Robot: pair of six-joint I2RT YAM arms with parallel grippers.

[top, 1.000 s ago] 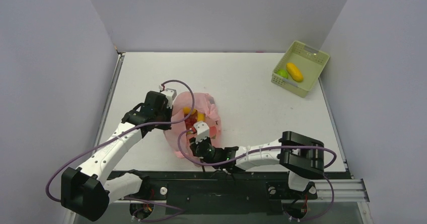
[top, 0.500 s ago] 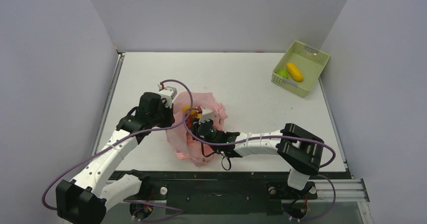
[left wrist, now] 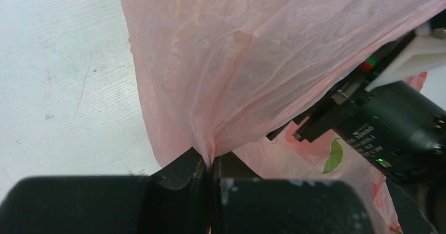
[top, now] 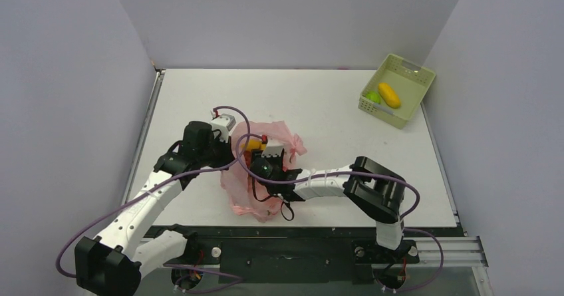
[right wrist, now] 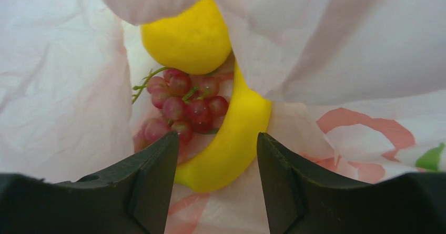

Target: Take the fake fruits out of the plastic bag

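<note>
The pink plastic bag (top: 243, 186) lies crumpled on the table near the front, its mouth held up. My left gripper (left wrist: 212, 163) is shut on a pinched fold of the bag (left wrist: 221, 71) at its left side. My right gripper (right wrist: 217, 142) is open inside the bag mouth, its jaws on either side of a yellow banana (right wrist: 234, 144). A dark red grape bunch (right wrist: 181, 108) and a yellow round fruit (right wrist: 189, 37) lie just beyond it. In the top view a yellow fruit (top: 251, 144) shows in the bag mouth.
A pale green slotted basket (top: 417, 76) stands at the back right corner, holding a yellow-orange oval fruit (top: 389, 95) and a green round fruit (top: 373, 97). Purple cables loop from both arms over the bag. Walls close in the table on three sides.
My right gripper has pushed forward into the bag mouth. My left gripper has kept its hold, and the bag's top has lifted and spread.
</note>
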